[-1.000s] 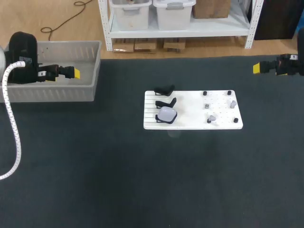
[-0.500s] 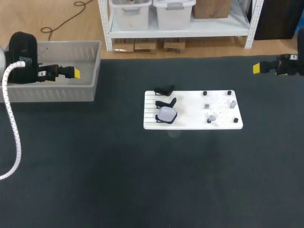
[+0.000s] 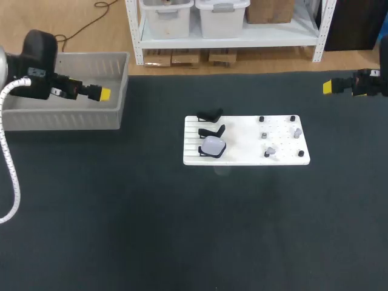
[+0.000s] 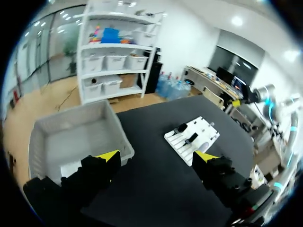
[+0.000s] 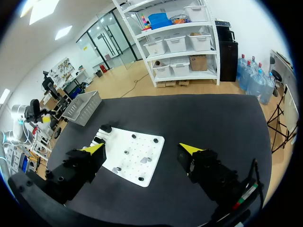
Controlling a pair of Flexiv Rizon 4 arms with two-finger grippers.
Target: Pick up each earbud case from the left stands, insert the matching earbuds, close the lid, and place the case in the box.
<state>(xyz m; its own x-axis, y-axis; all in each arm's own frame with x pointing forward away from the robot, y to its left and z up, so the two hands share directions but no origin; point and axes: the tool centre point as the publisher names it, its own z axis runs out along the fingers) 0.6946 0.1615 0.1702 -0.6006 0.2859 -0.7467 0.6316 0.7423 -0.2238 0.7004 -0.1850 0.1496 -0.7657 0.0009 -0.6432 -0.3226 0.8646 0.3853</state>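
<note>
Head view: left arm point(image 3: 37, 53), well left of the white board point(image 3: 242, 148), has edged toward it, apparently leaving the box point(image 3: 66, 119). Left jaws and right jaws gape wide, both empty. One earbud case point(image 3: 213, 145) sits on the board's left stands point(image 3: 211, 130), probably next to be fetched.

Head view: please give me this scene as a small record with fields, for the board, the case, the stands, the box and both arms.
board: white board in the middle of the table
case: one pale earbud case on the nearest stand
stands: two black stands behind it, both empty
earbuds: small earbuds on the board's right side, too small to count
box: grey box at the table's far left
left arm: over the box, jaws open, holding nothing
right arm: at the far right, jaws open, holding nothing
</note>
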